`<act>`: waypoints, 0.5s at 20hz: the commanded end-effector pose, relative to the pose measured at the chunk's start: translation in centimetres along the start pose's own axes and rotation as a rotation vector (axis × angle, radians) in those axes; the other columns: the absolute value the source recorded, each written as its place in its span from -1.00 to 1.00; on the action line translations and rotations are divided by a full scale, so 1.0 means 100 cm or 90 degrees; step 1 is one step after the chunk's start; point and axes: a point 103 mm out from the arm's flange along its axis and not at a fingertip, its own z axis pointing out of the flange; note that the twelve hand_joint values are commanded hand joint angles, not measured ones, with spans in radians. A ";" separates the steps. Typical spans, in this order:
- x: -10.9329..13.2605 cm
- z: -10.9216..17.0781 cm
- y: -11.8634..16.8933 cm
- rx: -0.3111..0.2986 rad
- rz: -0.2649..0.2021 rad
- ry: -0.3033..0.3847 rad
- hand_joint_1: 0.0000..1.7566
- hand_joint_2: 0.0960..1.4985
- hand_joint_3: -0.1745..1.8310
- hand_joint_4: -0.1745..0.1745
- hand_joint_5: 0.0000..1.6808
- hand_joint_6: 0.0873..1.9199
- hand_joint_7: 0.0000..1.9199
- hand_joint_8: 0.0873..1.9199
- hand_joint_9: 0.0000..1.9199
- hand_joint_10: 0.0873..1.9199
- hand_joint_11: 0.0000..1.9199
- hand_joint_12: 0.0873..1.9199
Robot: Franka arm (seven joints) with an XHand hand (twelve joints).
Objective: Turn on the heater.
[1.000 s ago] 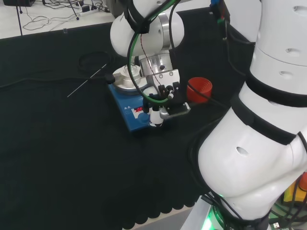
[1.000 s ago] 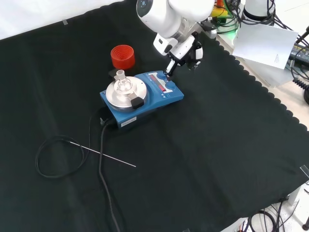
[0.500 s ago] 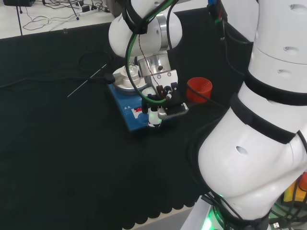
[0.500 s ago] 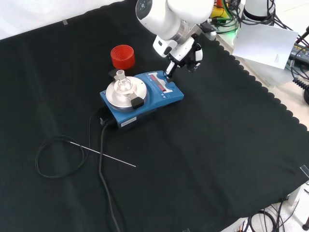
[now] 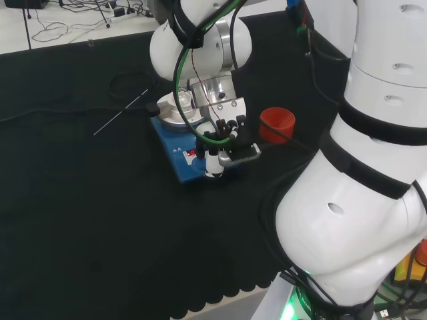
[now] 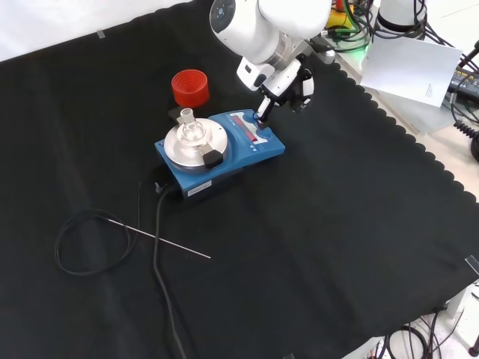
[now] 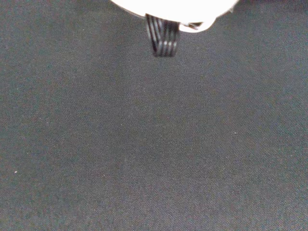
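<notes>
The heater point(image 6: 224, 161) is a blue box with a round silver plate point(image 6: 191, 143), and a small clear flask point(image 6: 187, 122) stands on that plate. A red display glows on the heater's point(image 5: 175, 152) sloped front panel. My hand point(image 6: 288, 78) hangs over that panel's far end in the front view. One straight finger point(image 6: 260, 116) points down onto the panel beside the display. In the head view the hand point(image 5: 223, 141) covers the panel's right part, its fingertips point(image 5: 212, 170) down at the heater's near edge. It holds nothing. The wrist view has black cloth under one ribbed black finger point(image 7: 162, 41).
A red ribbed ring point(image 6: 190, 87) stands just beyond the heater, to its right in the head view point(image 5: 277, 123). A thin metal rod point(image 6: 161, 239) and a looped black cable point(image 6: 90, 243) lie on the cloth on the near side. The heater's power cord point(image 6: 161, 284) runs toward the front edge.
In the head view the hand has crept slightly left along the heater's front panel. The heater, flask and red ring have not moved.
</notes>
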 end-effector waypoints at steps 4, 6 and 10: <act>0.000 0.001 0.001 -0.002 -0.003 0.007 0.60 -0.15 0.14 -0.33 -0.64 -0.50 0.60 0.38 0.73 0.26 0.61 0.34; -0.001 0.002 0.001 0.000 -0.003 0.006 0.60 -0.15 0.14 -0.33 -0.64 -0.50 0.60 0.38 0.74 0.26 0.61 0.34; -0.001 0.003 0.002 0.002 -0.003 0.005 0.60 -0.15 0.15 -0.33 -0.64 -0.50 0.60 0.38 0.75 0.25 0.61 0.35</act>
